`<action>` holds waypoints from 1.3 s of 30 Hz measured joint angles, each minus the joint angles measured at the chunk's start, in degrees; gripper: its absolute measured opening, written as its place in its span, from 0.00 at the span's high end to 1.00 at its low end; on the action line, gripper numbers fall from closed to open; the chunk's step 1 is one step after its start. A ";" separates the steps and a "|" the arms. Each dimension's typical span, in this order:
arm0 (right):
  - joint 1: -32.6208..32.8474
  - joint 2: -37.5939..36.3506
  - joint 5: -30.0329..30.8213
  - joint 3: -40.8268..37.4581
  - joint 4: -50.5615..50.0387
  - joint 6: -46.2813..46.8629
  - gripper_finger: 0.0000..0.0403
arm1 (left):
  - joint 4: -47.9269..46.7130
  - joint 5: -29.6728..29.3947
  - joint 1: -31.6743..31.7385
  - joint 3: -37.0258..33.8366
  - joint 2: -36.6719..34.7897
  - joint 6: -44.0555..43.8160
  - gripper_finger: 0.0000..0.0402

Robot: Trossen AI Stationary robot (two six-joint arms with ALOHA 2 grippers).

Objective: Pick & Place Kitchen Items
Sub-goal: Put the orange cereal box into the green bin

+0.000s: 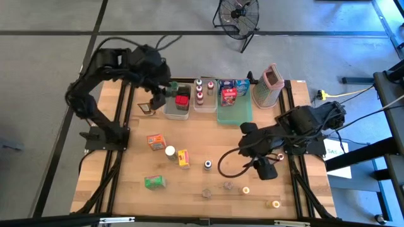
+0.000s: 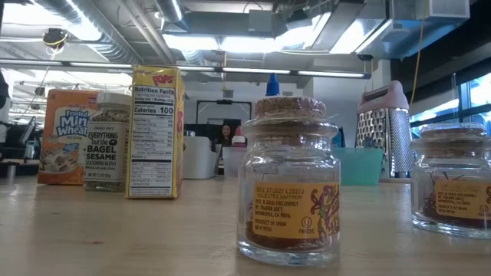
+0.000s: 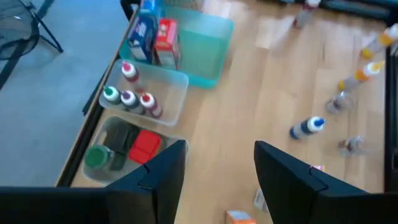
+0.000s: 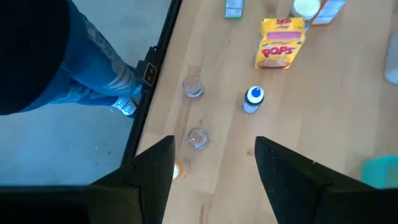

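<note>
Table (image 1: 126, 189) of pale wood carries everything, and the flat green tray (image 1: 235, 112) at its far edge serves as landmark. Just right of the tray stands the metal grater (image 1: 272, 86) with its pink top; just left of it sit two clear tubs, the nearer one (image 1: 205, 103) holding small capped bottles, the farther one (image 1: 177, 110) a red box and green items. On the tray stand a blue box (image 1: 242, 84) and a red one (image 1: 229, 96).

Left gripper (image 1: 158, 101) hangs left of the tubs, well away from the tray, its fingers (image 3: 163, 180) parted with nothing between them. Right gripper (image 1: 266, 169) hovers on the near side of the tray, toward the right edge, fingers (image 4: 152, 171) likewise spread and empty.

Loose items lie nearer the front than the tray and left of the right gripper: an orange box (image 1: 156, 141), a white-capped jar (image 1: 170, 152), a yellow Pops box (image 4: 279, 42), a green box (image 1: 154, 182), a blue-capped bottle (image 4: 253, 99). Small cork-topped glass jars (image 4: 197, 137) sit nearest the right gripper, none touching it
</note>
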 joint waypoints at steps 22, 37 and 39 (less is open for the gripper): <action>-3.76 6.58 3.58 0.00 21.24 7.59 0.27 | 0.14 2.32 -8.60 -25.45 -23.74 -4.72 0.54; -4.83 10.82 1.67 0.00 30.89 10.58 0.09 | 14.13 14.45 -18.27 -53.58 -39.37 -0.91 0.49; -4.39 11.00 1.69 0.00 32.48 10.96 0.09 | 15.67 15.50 -18.47 -59.08 -41.57 -1.36 0.48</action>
